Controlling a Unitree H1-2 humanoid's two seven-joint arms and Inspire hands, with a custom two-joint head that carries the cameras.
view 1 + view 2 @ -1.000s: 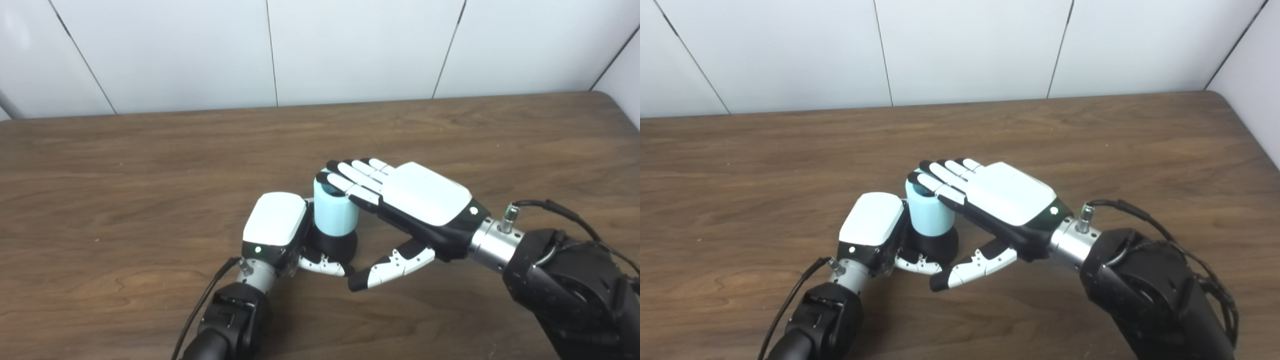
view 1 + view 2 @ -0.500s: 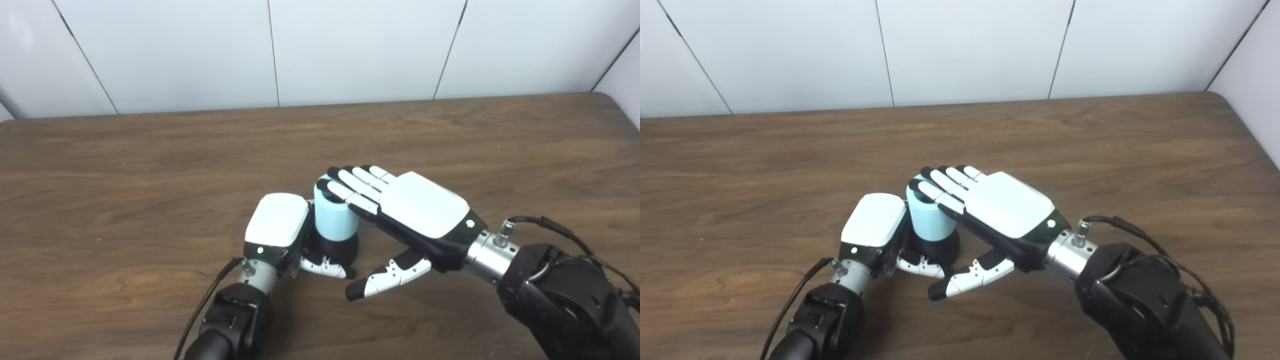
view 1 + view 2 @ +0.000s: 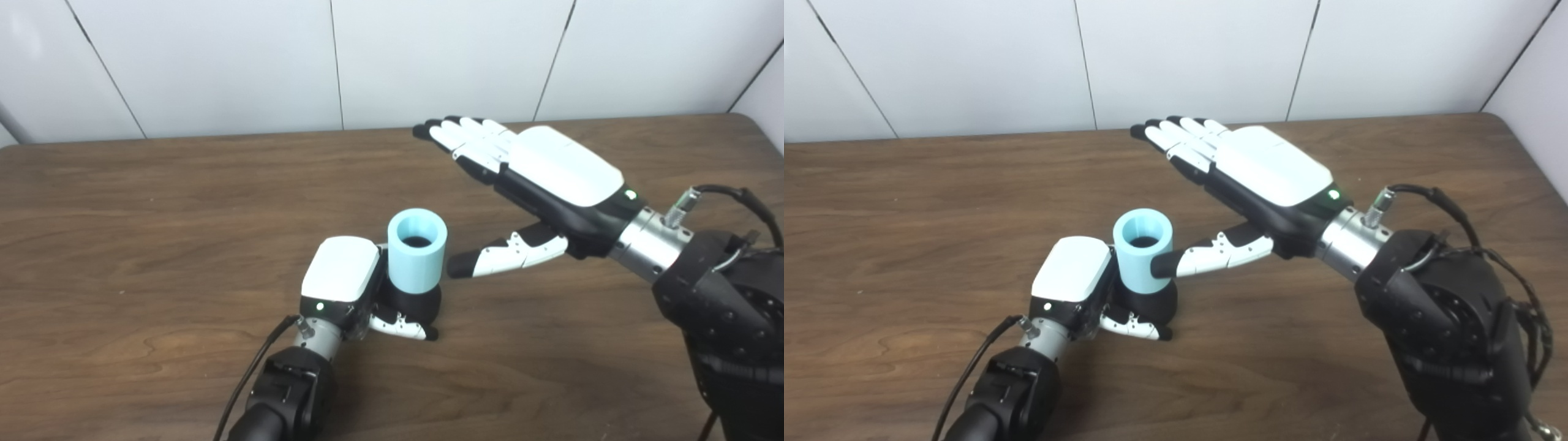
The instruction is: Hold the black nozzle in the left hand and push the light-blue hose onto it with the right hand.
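Observation:
The light-blue hose [image 3: 417, 250] is a short upright tube with its open end facing up. It sits on top of the black nozzle [image 3: 417, 304], whose round base rests on the table. My left hand [image 3: 343, 277] is wrapped around the nozzle from the left, its thumb curling across the front of the base. My right hand [image 3: 531, 171] hovers in the air above and to the right of the hose, flat and open, fingers stretched toward the back wall and thumb pointing toward the hose. It touches nothing.
The brown wooden table [image 3: 153, 202] reaches back to a white panelled wall [image 3: 245, 61]. A black cable [image 3: 729, 196] loops from my right wrist. Another cable [image 3: 257, 361] runs along my left forearm.
My right hand has lifted off the top of the hose and moved up, back and right. The hose's open top now shows. My left hand, the nozzle and the hose have stayed put.

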